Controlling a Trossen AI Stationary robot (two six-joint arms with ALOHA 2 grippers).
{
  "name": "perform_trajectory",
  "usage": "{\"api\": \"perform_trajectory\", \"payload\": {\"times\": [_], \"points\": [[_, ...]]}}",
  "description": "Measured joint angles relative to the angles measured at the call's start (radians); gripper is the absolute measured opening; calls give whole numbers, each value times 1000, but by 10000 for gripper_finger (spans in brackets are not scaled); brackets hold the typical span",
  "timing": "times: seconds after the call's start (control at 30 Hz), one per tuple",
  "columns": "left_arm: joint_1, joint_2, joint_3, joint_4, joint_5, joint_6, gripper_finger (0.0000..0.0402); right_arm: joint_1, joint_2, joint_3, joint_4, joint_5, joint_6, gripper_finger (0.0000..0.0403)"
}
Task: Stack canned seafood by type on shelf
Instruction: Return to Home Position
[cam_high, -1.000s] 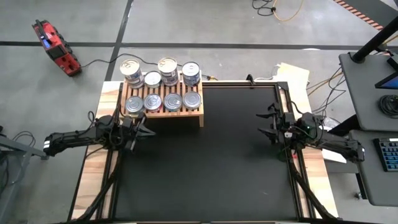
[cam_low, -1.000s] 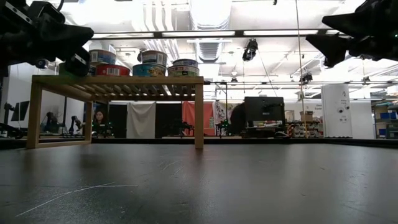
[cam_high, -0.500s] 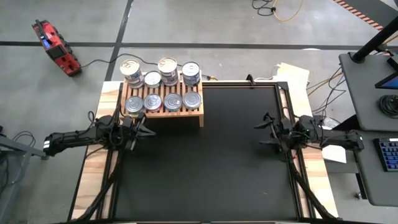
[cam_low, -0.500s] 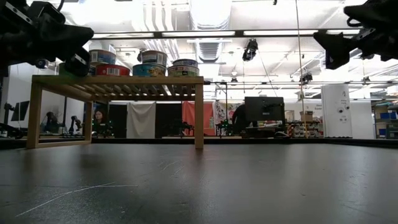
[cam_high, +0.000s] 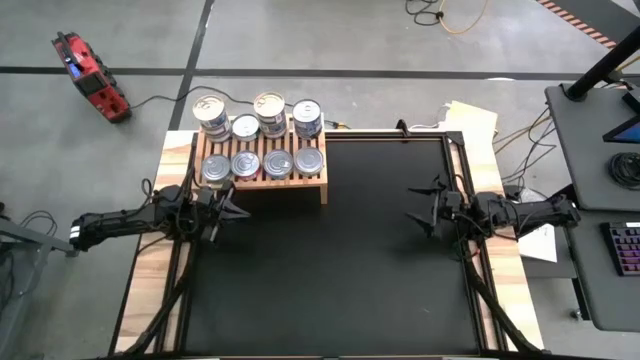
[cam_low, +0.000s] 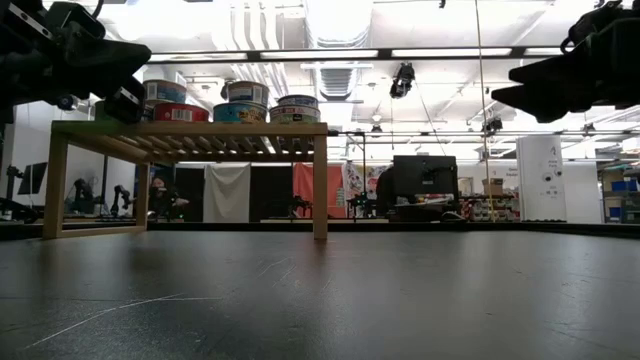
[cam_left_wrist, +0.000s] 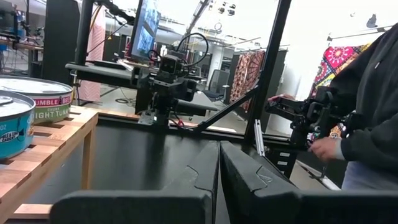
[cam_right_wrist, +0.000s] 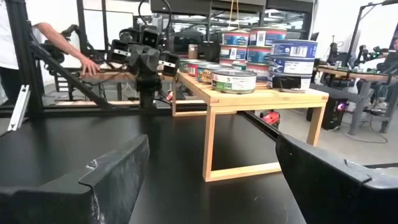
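Black mat (cam_high: 330, 270) covers the table in the high view, grey floor (cam_high: 330, 40) all round it. Light-wood shelf (cam_high: 288, 185) sits at the mat's upper left corner, and the cans (cam_high: 279, 162) are all on top of it in two rows, four in front and four behind. Just below the shelf's left end in the frame is the left gripper (cam_high: 230, 205). Over by the mat's right edge is the right gripper (cam_high: 413, 205), well apart from the shelf and holding nothing.

Low view: the shelf stands in the upper left with the cans lined up on its top. The left gripper is a dark bulk in the top left corner right by the shelf, and the right gripper pokes in at the top right.

Left wrist view: its two fingers (cam_left_wrist: 199, 180) are pressed together, nothing between them. A couple of cans sit on the slats at the left edge, and a person (cam_left_wrist: 373, 93) in a dark sleeve is at the right edge.

Right wrist view: its fingers are spread wide and empty. The shelf stands center right beyond them, with some of the cans stacked along its right side.
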Motion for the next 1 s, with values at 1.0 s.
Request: {"api": "perform_trajectory", "payload": {"times": [1.0], "points": [[0, 7, 0, 0, 0, 0, 0, 0, 15, 0, 5, 5, -50, 343]]}}
